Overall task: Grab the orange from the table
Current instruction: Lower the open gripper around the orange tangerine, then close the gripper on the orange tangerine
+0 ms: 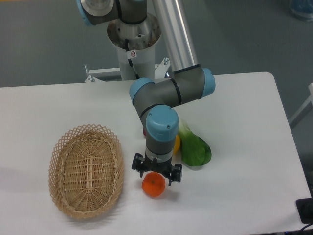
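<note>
A robot arm hangs its gripper point(157, 172) directly over the orange point(153, 185) on the white worktop point(244, 147). The fingers are spread apart, one dark tip to either side of the fruit's upper half, and hold nothing. The orange lies just below and a touch toward the front edge from the midpoint between them, resting on the worktop, close to the right of a wicker basket point(86, 170). Being round, the fruit offers no long axis to line up with. A green vegetable point(195, 149) and a yellow fruit point(176, 143) sit just to the right of the wrist. The next move looks to be a short, straight descent.
</note>
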